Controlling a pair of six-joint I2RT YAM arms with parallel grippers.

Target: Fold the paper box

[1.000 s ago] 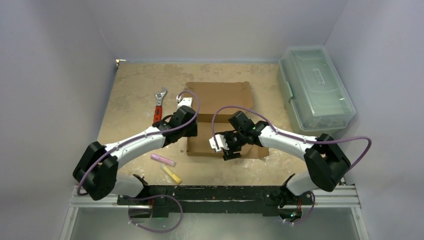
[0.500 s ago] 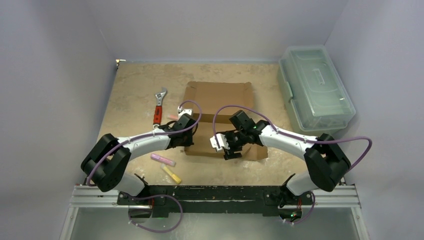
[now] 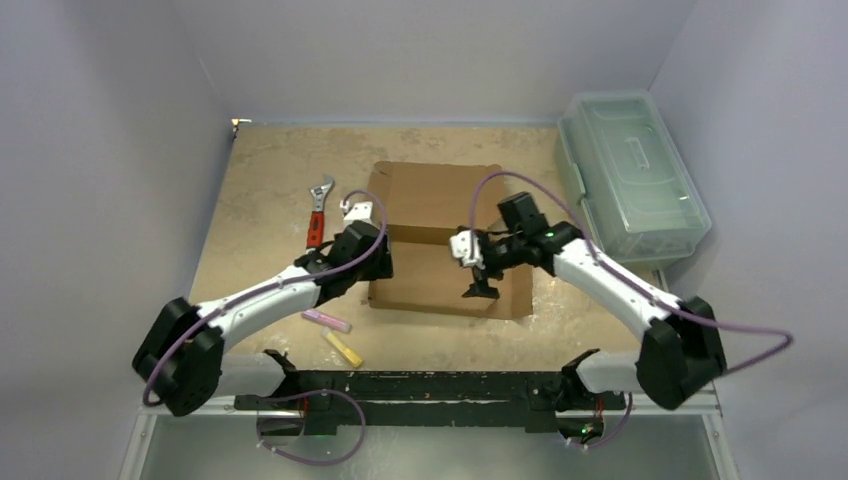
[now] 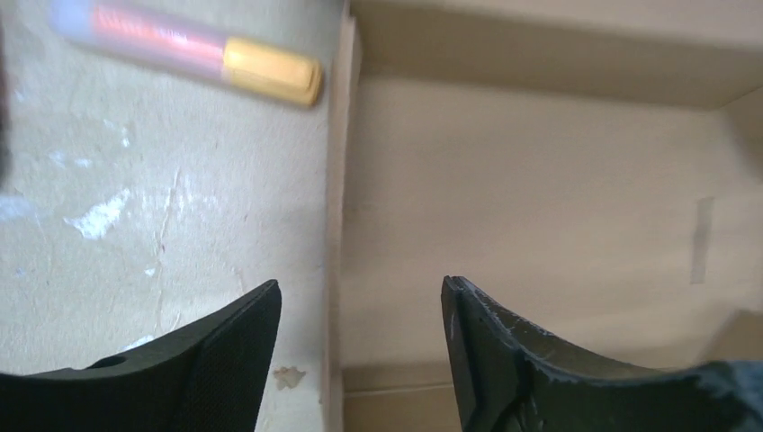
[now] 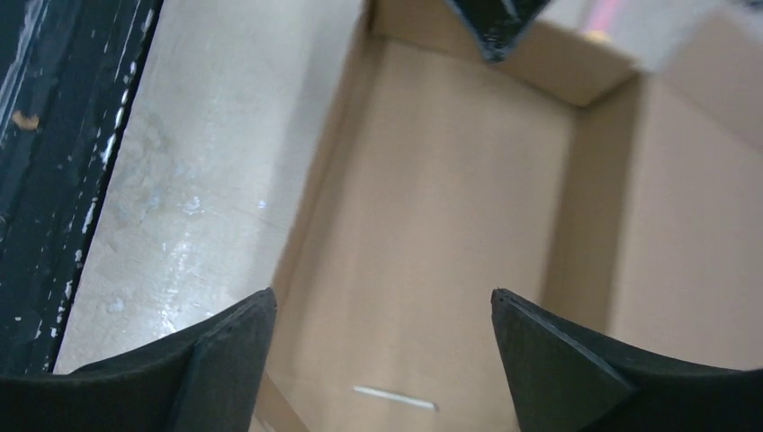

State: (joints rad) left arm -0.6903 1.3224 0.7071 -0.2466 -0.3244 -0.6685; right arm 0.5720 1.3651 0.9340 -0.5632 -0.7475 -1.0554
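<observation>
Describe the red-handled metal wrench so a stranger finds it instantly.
On the tan tabletop, find the brown cardboard box at its middle. Just left of it lies the wrench. It is the only metal tool: silver head, red handle.

Plain pale lavender-grey walls point(image 3: 430, 50) close in the bench point(image 3: 270, 170) on its left, far and right edges. The top is scuffed, mottled tan with whitish marks. Black rail point(image 3: 430, 383) runs along the near edge on a silver frame point(image 3: 190, 403). Light's soft, pretty even.
</observation>
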